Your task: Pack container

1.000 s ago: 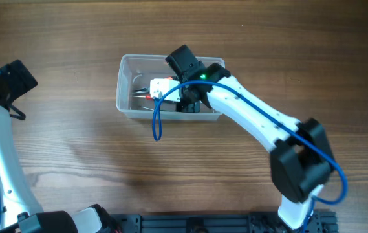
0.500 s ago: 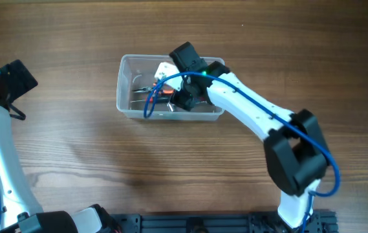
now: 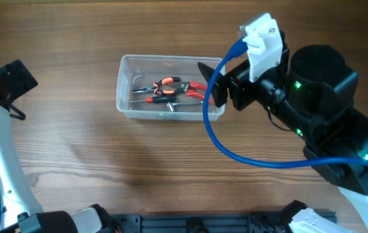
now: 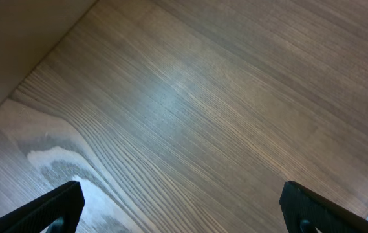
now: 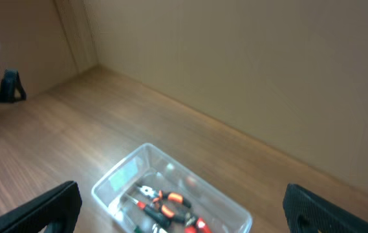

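**Item:** container [image 3: 122, 97], a clear plastic tub with rounded corners and a raised rim.
**Location:** upper centre of the overhead view, flat on the wood counter [image 3: 74, 149]; lower centre of the right wrist view.
**Contents:** pliers [image 3: 167, 83] with orange and red handles, plus slimmer tools too small to name.
**Right pincer** [image 5: 182, 212]: spread wide, empty, high above the tub.
**Left pincer** [image 4: 184, 208]: spread wide, empty, over bare wood.
**Step, as judged:** clear the packed tub. Go straight up, keep the blue cable [image 3: 205, 126] off the rim, and disturb no tool.
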Robot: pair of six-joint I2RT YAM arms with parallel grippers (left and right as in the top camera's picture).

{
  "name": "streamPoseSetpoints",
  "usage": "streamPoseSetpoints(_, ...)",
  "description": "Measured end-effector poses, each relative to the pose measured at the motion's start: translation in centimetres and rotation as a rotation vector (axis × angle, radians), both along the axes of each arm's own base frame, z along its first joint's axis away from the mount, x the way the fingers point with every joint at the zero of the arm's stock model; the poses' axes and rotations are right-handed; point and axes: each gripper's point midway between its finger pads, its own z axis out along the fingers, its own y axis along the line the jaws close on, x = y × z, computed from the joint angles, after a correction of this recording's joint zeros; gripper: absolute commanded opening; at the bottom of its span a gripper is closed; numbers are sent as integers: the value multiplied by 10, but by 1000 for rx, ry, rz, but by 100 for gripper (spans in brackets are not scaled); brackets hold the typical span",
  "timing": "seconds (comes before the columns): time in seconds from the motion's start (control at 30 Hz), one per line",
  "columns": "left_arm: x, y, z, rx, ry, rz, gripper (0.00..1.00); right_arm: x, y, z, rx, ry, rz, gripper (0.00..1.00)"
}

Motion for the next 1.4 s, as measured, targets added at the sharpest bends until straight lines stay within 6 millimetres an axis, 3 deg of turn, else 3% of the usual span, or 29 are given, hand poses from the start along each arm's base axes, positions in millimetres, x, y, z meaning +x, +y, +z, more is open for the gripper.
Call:
streamPoseSetpoints(0.07,0,0,0,0,0,0,100,-2,-2,6,29,-7,-8,100)
streamPoseSetpoints(0.2,0,0,0,0,0,0,100,-7,-18,37,101,-96,-73,100)
streamPoseSetpoints(0.33,0,0,0,0,0,0,100,-19,-58,57,107,-170,-212,100)
streamPoseSetpoints(0.47,0,0,0,0,-2,0,100,-35,-114,48,108,-208,-349,100)
streamPoseSetpoints(0.5,0,0,0,0,0,0,100,-39,-128,36,101,-202,-385,100)
streamPoseSetpoints(0.57,0,0,0,0,0,0,100,-48,-156,-12,68,-151,-457,100)
streamPoseSetpoints(0.67,0,0,0,-1,0,0,100,-54,-177,-73,51,-96,-520,100)
streamPoseSetpoints(0.7,0,0,0,0,1,0,100,-56,-182,-104,42,-59,-538,100)
streamPoseSetpoints(0.73,0,0,0,0,0,0,100,-54,-183,-115,63,-78,-540,100)
streamPoseSetpoints(0.83,0,0,0,0,0,0,100,-62,-185,-184,52,-7,-547,100)
streamPoseSetpoints(0.93,0,0,0,0,-1,0,100,-67,-185,-234,42,40,-546,100)
streamPoseSetpoints(1.23,0,0,0,0,1,0,100,-71,-185,-283,57,2,-543,100)
streamPoseSetpoints(1.4,0,0,0,0,1,0,100,-71,-185,-297,48,27,-543,100)
